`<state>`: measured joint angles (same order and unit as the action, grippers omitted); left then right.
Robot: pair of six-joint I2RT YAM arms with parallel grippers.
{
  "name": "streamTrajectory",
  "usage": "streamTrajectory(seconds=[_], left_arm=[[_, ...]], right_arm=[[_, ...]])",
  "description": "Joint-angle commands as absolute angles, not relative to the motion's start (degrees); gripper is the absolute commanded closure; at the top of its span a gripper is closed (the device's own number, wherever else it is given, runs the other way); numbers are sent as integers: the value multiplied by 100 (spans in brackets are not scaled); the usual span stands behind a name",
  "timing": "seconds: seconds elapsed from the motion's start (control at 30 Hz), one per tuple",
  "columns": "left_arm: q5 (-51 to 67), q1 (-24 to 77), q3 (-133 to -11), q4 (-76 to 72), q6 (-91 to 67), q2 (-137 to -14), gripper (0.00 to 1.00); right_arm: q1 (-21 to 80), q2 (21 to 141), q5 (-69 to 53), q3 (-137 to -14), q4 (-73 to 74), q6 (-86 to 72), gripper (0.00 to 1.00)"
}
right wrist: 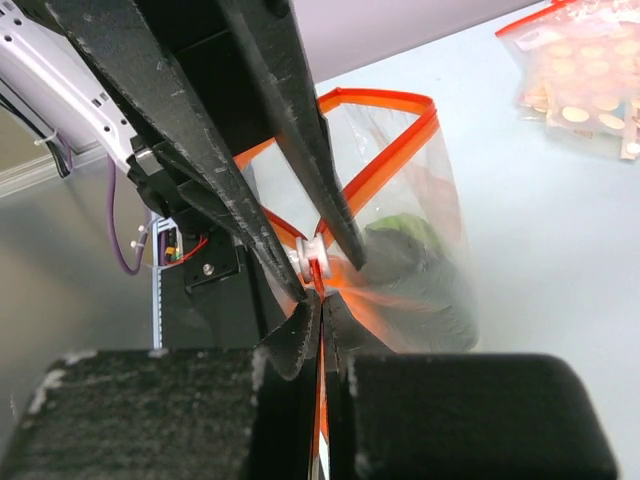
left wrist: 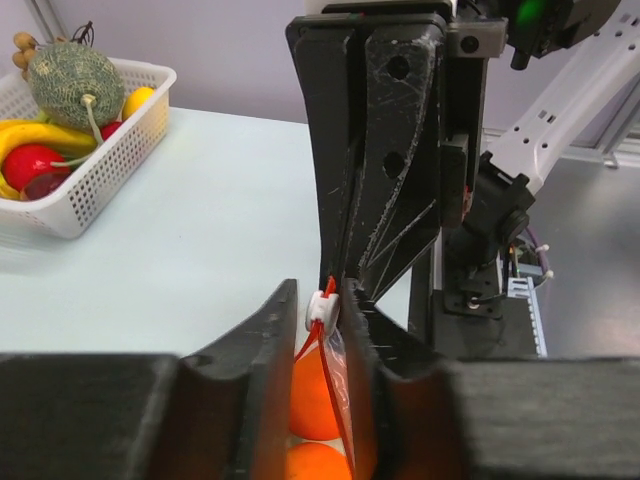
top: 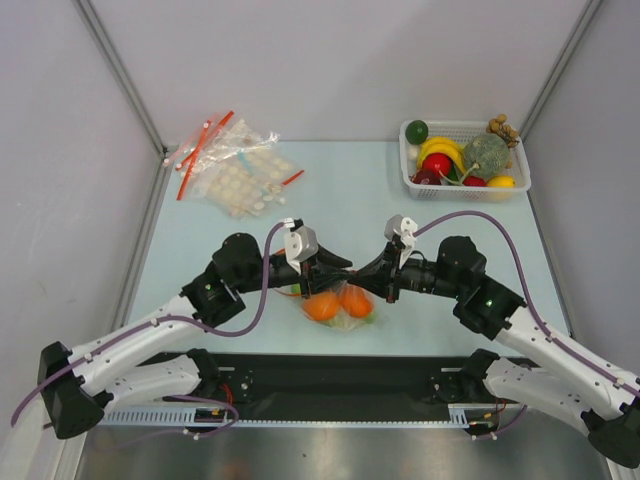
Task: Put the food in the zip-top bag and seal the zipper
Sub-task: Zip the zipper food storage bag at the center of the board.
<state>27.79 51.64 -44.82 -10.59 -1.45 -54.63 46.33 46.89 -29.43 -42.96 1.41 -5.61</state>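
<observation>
The clear zip-top bag (top: pixel 345 318) hangs between my two grippers near the table's front, with two oranges (top: pixel 322 306) and a green piece (right wrist: pixel 405 232) inside. Its red-orange zipper (right wrist: pixel 385 165) gapes open on the far side. My left gripper (left wrist: pixel 320 300) is closing round the white slider (left wrist: pixel 322 312), above the oranges (left wrist: pixel 310 395); the slider also shows in the right wrist view (right wrist: pixel 312 258). My right gripper (right wrist: pixel 322 305) is shut on the zipper strip just beside the slider. In the top view the left gripper (top: pixel 328 270) and the right gripper (top: pixel 362 275) meet tip to tip.
A white basket (top: pixel 520 165) at the back right holds a banana, a lemon, a lime, red pieces and a netted melon; it also shows in the left wrist view (left wrist: pixel 110 150). Crinkled disc-dotted bags (top: pixel 240 175) lie at the back left.
</observation>
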Motion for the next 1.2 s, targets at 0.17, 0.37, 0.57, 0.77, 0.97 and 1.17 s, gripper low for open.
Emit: streamTrajectory(seconds=[0.17,0.37,0.57,0.77,0.97,1.17], left_arm=[[2900,5177,-4711,-1055,-149,-5537,60],[2883,5177,-4772,-949,-114,-5590,86],[2909,5177,-4790,-949,-114,-5590,95],[3006,5177,-4816,-941,-211,-5493,100],[3146,5177,-4729,-1098,-343,-5256,100],[3340,5177,-4755,-1134,-439,-5256,100]], right_arm=[[4579,4438,-3120,-4289,-466,-642,100],[4535,4386,-3129,-4254,-510,-686,100],[4535,4421,-3094,-4254,-501,-668,95],[4518,4430,-3339,-4228,-554,-545,62],[4553,4517,-3463,-4219,-562,-422,54],[4632,4553,-3270,-4236,-501,-326,50]])
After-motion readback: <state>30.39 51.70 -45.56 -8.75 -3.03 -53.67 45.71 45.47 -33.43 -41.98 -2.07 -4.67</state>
